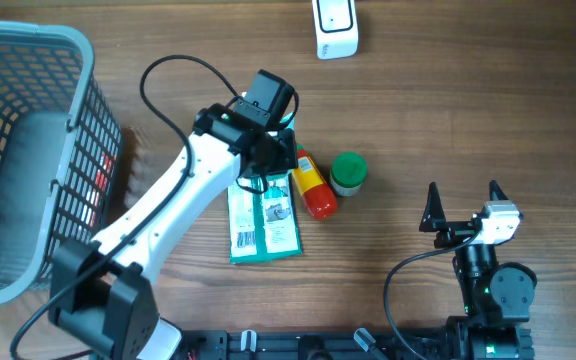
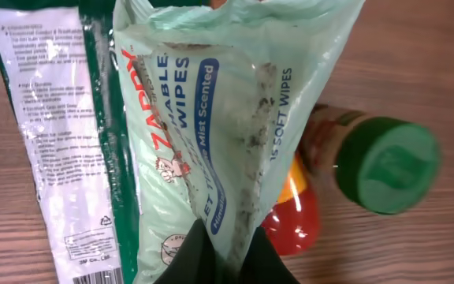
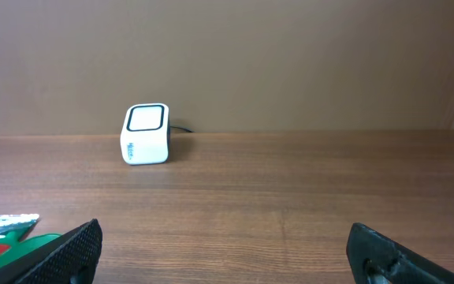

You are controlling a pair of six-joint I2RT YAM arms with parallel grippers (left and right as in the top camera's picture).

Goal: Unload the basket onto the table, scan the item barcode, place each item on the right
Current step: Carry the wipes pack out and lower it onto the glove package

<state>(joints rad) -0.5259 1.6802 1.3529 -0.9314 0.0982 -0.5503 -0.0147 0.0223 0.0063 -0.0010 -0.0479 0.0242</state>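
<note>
Grey basket (image 1: 28, 37) with a bare grey floor (image 1: 23, 180), left fingers (image 2: 186, 267) pinching "ZAPPY" wipes pack (image 2: 195, 142), "Mist Scented", right fingers (image 3: 61, 252) spread.

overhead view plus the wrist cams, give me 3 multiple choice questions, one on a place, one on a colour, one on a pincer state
1. Where does the white scanner stand?
A. at the far edge of the table, apart from the other items
B. at the near edge, by the arm bases
C. in the middle of the table

2. What colour is the jar cap?
A. blue
B. white
C. green

3. How is the left pincer?
A. open and empty
B. shut on the wipes pack
C. shut on nothing

Answers:
1 A, the overhead view shows it alone at the top edge.
2 C, it shows green in both the overhead and left wrist views.
3 B, the left wrist view shows the fingers pinching the pack's edge.
</note>
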